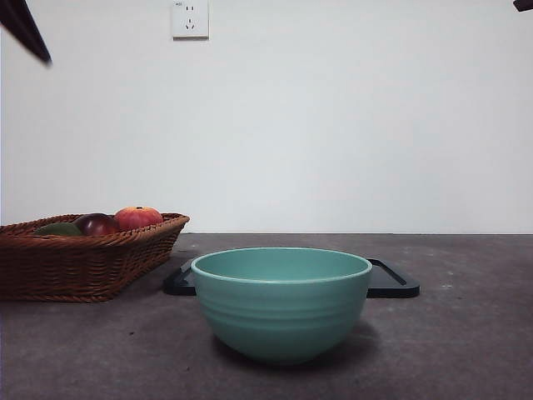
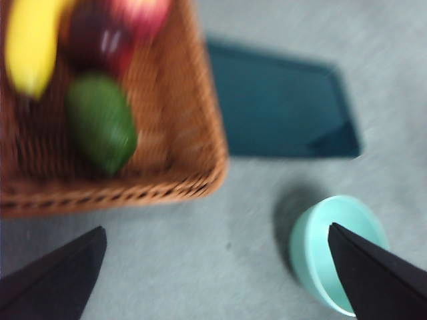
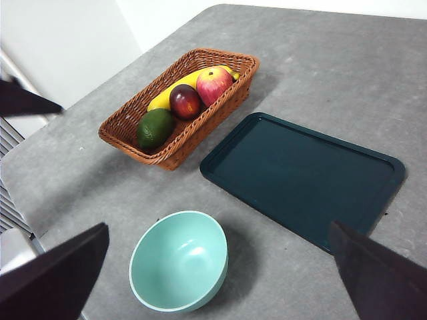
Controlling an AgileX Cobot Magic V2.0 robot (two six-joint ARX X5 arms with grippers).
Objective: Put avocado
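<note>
a grey table [image 3: 320, 60] bears a wicker basket [image 3: 220, 110], dark tray [image 3: 300, 177] and teal bowl [image 3: 179, 261].

Lab-like test setup: bare white wall [image 1: 333, 125], wall socket [image 1: 190, 18], grey table [image 3: 320, 53].

You find no readable text, label, brand, number or sign on anything in these views. The only candidate is the white plastic wall socket plate [image 1: 190, 18] at about 11 o'clock of the front view: a tiny grey mark sits at its upper left corner, too small for you to make out. The woven brown wicker basket [image 3: 220, 107], the pale teal ceramic bowl [image 3: 179, 261] and the dark rectangular plastic tray [image 3: 303, 177] carry no printing that you can see, and the left wrist view is too blurred for you to read anything.
</note>
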